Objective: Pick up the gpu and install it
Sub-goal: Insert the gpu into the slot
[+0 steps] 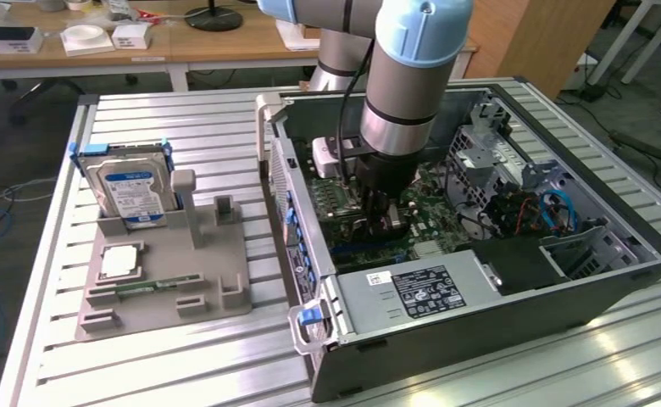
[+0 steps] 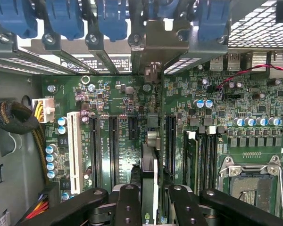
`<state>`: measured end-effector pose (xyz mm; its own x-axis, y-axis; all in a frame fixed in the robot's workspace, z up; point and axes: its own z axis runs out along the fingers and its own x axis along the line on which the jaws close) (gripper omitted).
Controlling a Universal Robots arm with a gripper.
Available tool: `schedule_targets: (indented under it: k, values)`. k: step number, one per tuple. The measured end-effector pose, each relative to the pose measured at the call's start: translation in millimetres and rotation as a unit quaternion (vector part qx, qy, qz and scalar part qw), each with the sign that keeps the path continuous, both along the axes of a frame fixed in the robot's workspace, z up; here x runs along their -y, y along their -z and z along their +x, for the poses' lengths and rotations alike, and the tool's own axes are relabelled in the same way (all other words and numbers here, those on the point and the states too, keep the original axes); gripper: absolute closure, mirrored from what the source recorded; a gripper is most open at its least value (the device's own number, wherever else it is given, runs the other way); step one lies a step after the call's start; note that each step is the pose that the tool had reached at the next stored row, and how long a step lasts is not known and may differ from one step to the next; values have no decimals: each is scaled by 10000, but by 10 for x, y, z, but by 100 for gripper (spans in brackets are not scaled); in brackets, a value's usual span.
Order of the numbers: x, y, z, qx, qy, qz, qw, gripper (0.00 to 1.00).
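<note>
My gripper (image 1: 378, 219) is down inside the open black computer case (image 1: 500, 318), just over the green motherboard (image 1: 421, 208). In the wrist view the gpu (image 2: 150, 155) appears edge-on, a thin upright card running between the black fingers (image 2: 127, 207) towards the metal bracket area at the case's rear wall. It stands over the motherboard (image 2: 118, 94), in line with a long black expansion slot (image 2: 170, 141) area. The gripper (image 2: 150, 209) is shut on the card. In the exterior view the arm covers most of the card.
A grey fixture tray (image 1: 223, 284) lies at the exterior view's left, holding a silver hard drive with a blue label (image 1: 133, 191) and a thin RAM stick (image 1: 150, 288). The power supply (image 1: 421, 292) and drive cage (image 1: 500, 153) crowd the case. Blue slot latches (image 2: 61, 19) line the rear.
</note>
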<state>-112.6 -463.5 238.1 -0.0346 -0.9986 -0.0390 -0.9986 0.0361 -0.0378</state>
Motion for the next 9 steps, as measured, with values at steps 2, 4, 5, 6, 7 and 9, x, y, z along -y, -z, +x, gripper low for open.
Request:
schedule_targets:
  k: [2, 4, 5, 6, 7, 9]
  values:
    - [-1, -38, 0, 2, 1, 6, 10000, 73]
    - [0, -103, -1, 0, 1, 0, 10000, 73]
    - [0, -105, 0, 0, 1, 0, 10000, 73]
    - [0, -106, 0, 0, 0, 0, 10000, 73]
    - [0, -106, 0, 0, 0, 0, 10000, 73]
    - [0, -106, 0, 0, 0, 0, 10000, 73]
